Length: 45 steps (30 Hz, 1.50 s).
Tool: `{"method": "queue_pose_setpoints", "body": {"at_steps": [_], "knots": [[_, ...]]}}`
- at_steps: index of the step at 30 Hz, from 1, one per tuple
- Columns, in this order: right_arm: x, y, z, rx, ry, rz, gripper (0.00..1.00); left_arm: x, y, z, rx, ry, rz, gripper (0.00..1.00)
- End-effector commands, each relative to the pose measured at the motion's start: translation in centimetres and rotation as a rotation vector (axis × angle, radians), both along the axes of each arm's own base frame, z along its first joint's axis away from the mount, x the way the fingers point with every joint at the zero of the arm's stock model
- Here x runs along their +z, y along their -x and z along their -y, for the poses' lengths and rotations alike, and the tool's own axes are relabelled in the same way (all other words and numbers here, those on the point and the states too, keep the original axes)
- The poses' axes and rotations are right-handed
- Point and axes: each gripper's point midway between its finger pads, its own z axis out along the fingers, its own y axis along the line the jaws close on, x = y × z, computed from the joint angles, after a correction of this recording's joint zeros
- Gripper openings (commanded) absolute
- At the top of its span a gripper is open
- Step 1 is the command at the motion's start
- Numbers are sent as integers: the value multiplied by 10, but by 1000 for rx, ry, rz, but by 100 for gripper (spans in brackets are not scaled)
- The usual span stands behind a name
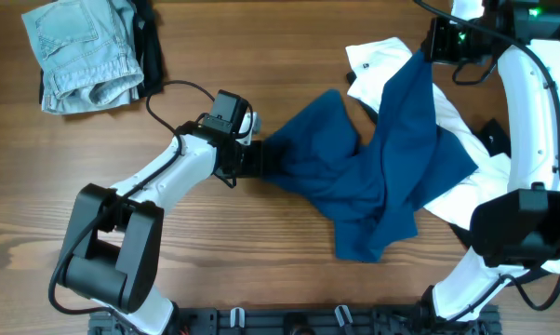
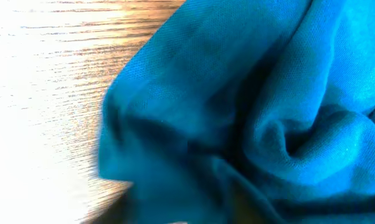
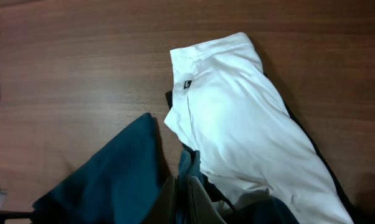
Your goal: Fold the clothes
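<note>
Item: blue garment, large, plain, limp, crumpled across the middle of the wooden counter. It runs from the left fingers to the right fingers, and its lower end lies in a heap toward the near edge.

Left fingers: low at the garment's left edge, tips buried in bunched cloth. They are about half open and closing; cannot tell whether they grip. The left wrist view is filled with blue folds.

Right fingers: raised at the far right and closed on a corner of the blue garment, which hangs from them in a taut strip.

White garment: flat under the blue garment's right half.

Denim piece: far left corner, well apart.
</note>
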Motion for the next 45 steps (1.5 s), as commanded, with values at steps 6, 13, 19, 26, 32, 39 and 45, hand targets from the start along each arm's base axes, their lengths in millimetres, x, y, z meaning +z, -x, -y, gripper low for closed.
{"method": "queue_pose_setpoints", "body": {"at_steps": [6, 13, 19, 26, 32, 39, 45], "knots": [[4, -1, -16, 48, -79, 12, 4, 119, -55, -72, 223, -75, 208, 4], [112, 36, 29, -42, -109, 264, 4, 333, -30, -154, 447, -72, 740, 4], [160, 102, 78, -163, -73, 348, 4, 356, 12, -163, 503, -63, 783, 4], [92, 76, 73, -71, -91, 143, 4, 254, 0, -162, 471, -182, 369, 4], [-16, 17, 46, 17, -106, -75, 4, 125, -68, -158, 402, -276, 79, 4], [-77, -13, 35, 29, -130, -145, 4, 43, -123, -156, 401, -281, 60, 100], [-76, -16, 36, 30, -127, -133, 4, 94, -60, -181, 600, -286, -119, 100]]}}
